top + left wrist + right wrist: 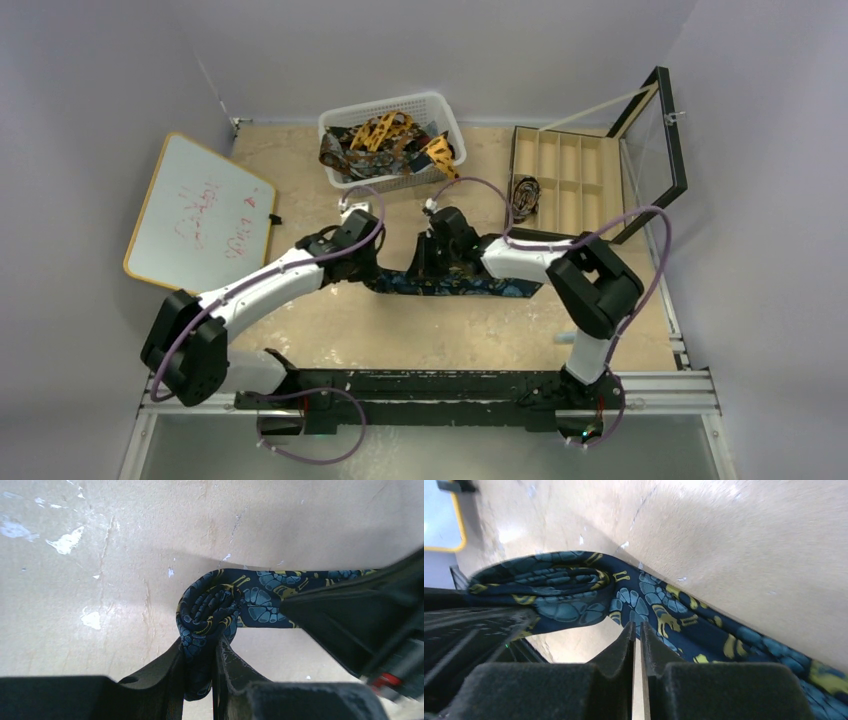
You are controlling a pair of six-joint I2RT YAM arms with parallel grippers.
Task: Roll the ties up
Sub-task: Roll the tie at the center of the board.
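Your left gripper (200,655) pinches a small coil begun on the dark navy, blue-gold printed fabric tie (260,600) mid-table, right gripper (636,630) nearly closed beside it; its length toward 3 o'clock and the ties (385,135) in the white plastic mesh basket (395,103) at 12 o'clock await rolling.

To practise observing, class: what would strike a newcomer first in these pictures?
A navy tie lies across the table, one end coiled and pinched in the jaws of the left gripper, the right gripper closed beside the coil. Behind, a white basket holds a tangle of more ties.
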